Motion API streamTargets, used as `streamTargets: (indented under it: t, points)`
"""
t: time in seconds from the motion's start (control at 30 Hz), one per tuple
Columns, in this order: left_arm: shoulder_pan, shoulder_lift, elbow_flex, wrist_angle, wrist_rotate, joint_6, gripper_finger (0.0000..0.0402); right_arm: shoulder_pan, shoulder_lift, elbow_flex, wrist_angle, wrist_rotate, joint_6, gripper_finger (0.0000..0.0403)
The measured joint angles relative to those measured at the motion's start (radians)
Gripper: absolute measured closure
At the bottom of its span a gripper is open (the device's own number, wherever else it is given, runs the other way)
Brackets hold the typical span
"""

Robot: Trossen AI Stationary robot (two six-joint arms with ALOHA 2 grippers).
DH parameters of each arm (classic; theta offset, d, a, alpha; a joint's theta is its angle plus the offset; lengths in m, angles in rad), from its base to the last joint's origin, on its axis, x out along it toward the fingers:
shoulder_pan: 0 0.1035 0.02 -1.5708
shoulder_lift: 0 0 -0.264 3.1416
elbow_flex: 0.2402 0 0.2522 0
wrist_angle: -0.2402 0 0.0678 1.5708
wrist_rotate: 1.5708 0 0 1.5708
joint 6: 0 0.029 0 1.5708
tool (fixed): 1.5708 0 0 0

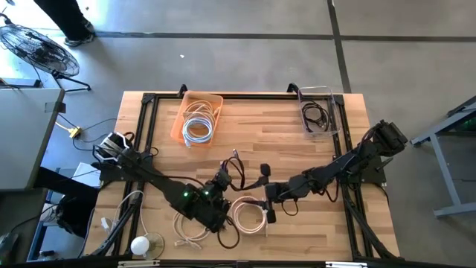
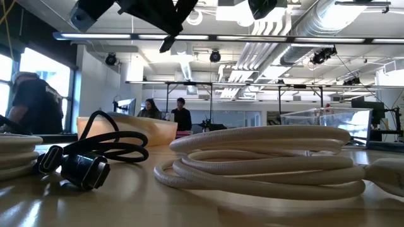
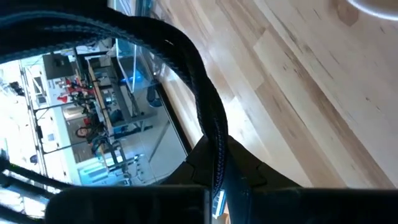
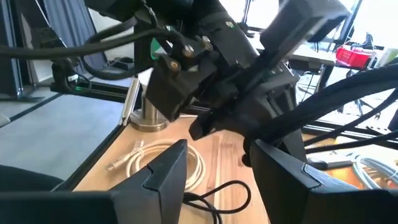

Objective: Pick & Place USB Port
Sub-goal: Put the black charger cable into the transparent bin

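A black braided cable (image 3: pixel 199 93) curves across the left wrist view and runs down into my left gripper (image 3: pixel 217 190), which is shut on it above the table's near middle (image 1: pixel 221 184). In the high view this cable (image 1: pixel 238 165) loops toward a black plug (image 1: pixel 264 173). My right gripper (image 4: pixel 214 180) is open and level, facing the left gripper from the right (image 1: pixel 266 202); it touches nothing. A second black cable with a plug (image 2: pixel 82 167) lies on the table. My left gripper pinches the black braided cable at a stretch of its length (image 3: pixel 216 158), not at a plug. The cable rises out of the fingers in an arc, clear of the wood beside the hold. The gripper's own body hides the pads.
A coiled white cable (image 1: pixel 249 212) lies right under the grippers, large in the low view (image 2: pixel 265 157). Another white cable (image 1: pixel 190 227) and a white round thing (image 1: pixel 141 246) sit near the left front. At the far edge stand an orange bin (image 1: pixel 197 115) and a clear bin (image 1: pixel 320 115).
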State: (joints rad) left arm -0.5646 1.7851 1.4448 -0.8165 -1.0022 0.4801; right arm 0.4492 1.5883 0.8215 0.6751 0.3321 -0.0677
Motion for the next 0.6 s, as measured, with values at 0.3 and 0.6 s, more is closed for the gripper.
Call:
streamTargets:
  t: [0.3, 0.6]
  points:
    - [-0.089, 0.000, -0.001, -0.011, -0.095, -0.012, 0.0394, 0.002, 0.000, 0.001, -0.034, 0.001, 0.017, 0.0251]
    - [-0.116, 0.000, 0.000, -0.019, -0.112, -0.016, 0.0394, 0.000, 0.000, 0.001, -0.035, 0.001, 0.024, 0.0256]
